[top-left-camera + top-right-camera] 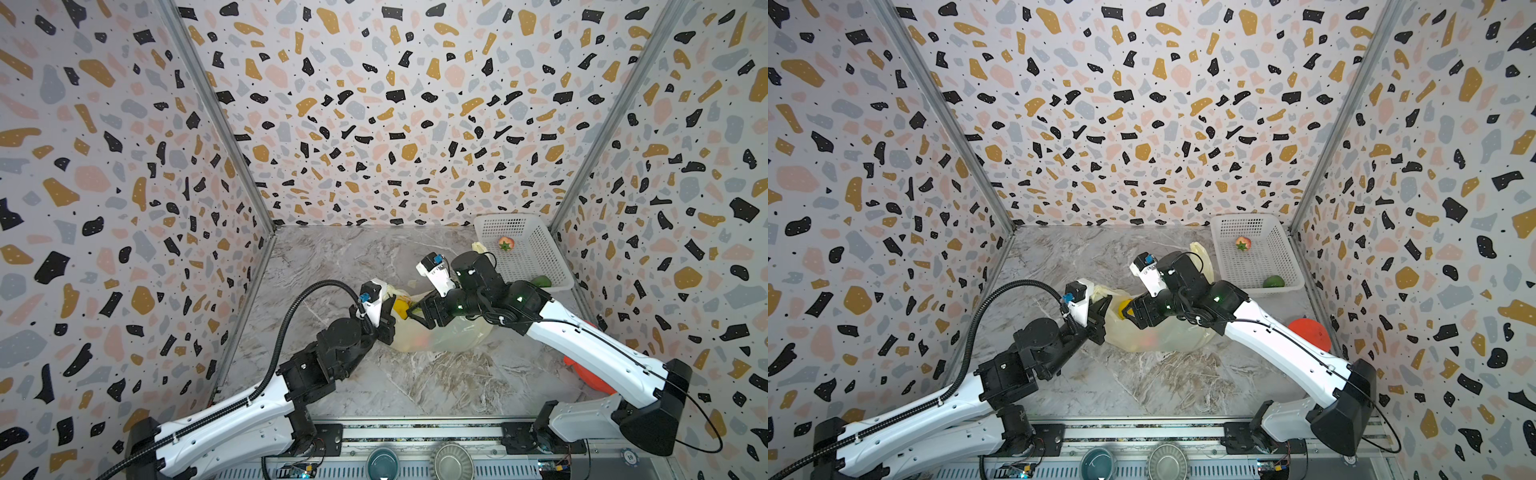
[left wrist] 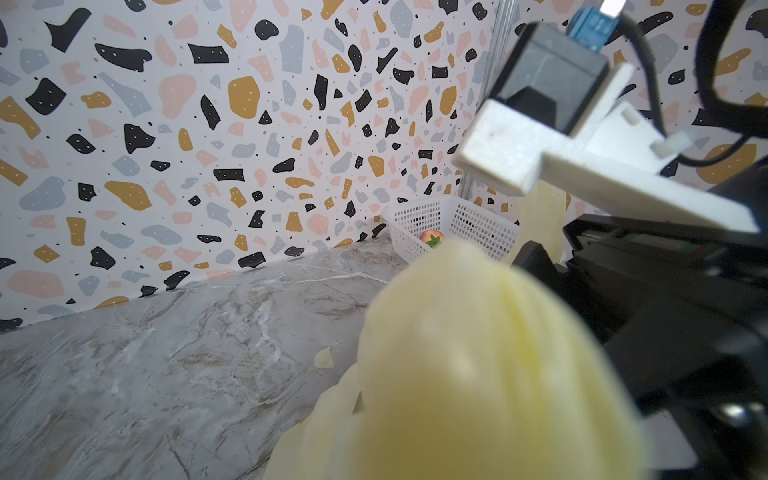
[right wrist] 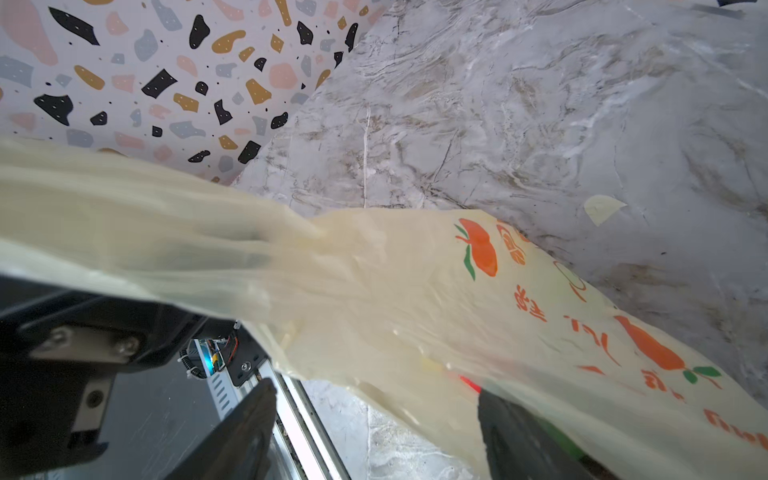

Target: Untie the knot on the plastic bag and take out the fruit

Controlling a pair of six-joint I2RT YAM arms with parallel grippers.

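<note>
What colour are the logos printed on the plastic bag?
Orange with green leaves; the plastic bag shows best in the right wrist view.

plastic bag (image 1: pixel 442 337): one
basket (image 1: pixel 536 262): one
basket fruits (image 1: pixel 505 244) (image 1: pixel 542 281): two
yellow fruit (image 1: pixel 400 307) at bag mouth: one
bowls (image 1: pixel 382 463) (image 1: pixel 453 462): two

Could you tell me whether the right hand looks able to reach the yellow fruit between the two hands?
Probably yes: the right hand, jaws apart, sits right beside the yellow fruit, while the left hand grips the plastic bag by its bunched top. Film may lie between them.
</note>
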